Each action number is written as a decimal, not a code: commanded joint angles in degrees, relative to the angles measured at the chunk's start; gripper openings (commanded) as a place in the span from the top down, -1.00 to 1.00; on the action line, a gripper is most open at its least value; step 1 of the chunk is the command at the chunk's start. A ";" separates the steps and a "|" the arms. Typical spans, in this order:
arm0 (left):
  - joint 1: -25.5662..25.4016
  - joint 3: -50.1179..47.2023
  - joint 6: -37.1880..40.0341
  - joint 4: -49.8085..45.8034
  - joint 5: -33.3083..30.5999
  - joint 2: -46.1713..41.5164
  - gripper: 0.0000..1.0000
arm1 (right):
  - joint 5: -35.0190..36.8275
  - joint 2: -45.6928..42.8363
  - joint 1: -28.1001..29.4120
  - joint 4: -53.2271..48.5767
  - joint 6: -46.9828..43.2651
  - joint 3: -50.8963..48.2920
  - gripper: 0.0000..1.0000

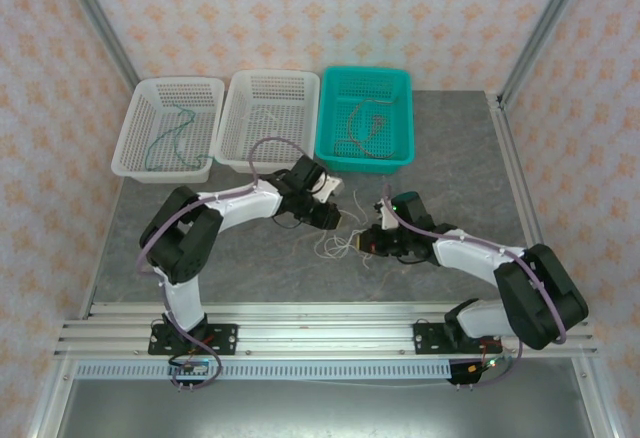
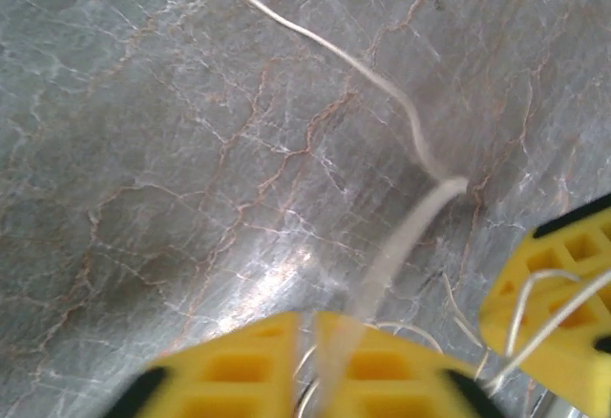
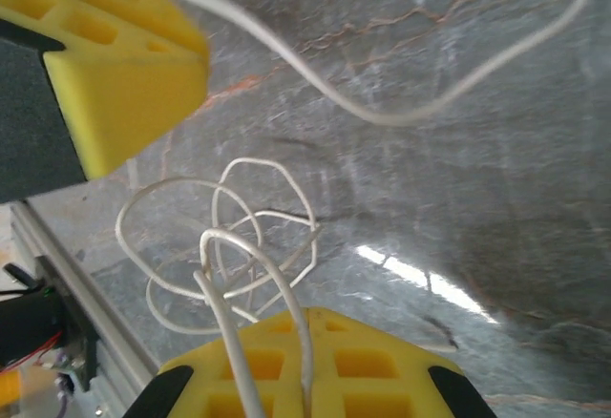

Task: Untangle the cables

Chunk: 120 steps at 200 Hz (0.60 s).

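Your left gripper (image 1: 343, 218) is clamped on the white cable (image 1: 335, 246); in the left wrist view the strand runs out between its closed yellow fingers (image 2: 239, 361). Your right gripper (image 1: 366, 241) pinches the white cable too, with loose loops on the table (image 1: 450, 158) just ahead. Both grippers sit close together mid-table. The green cable (image 1: 170, 140) lies in the left white basket (image 1: 180, 82), the red-brown cable (image 1: 365, 123) in the teal basket (image 1: 365, 70).
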 commanded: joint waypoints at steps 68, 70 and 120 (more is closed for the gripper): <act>-0.68 9.02 -5.19 -9.66 -5.70 -16.49 1.00 | 20.06 -2.49 -0.03 -4.98 10.55 2.01 0.05; -0.70 9.29 -5.16 -9.94 -5.87 -16.50 1.00 | 19.96 -2.96 0.01 -4.96 10.40 2.15 0.04; -0.79 13.15 -6.04 -12.33 -7.91 -17.80 1.00 | 9.32 -14.83 0.49 3.95 5.58 2.30 -0.52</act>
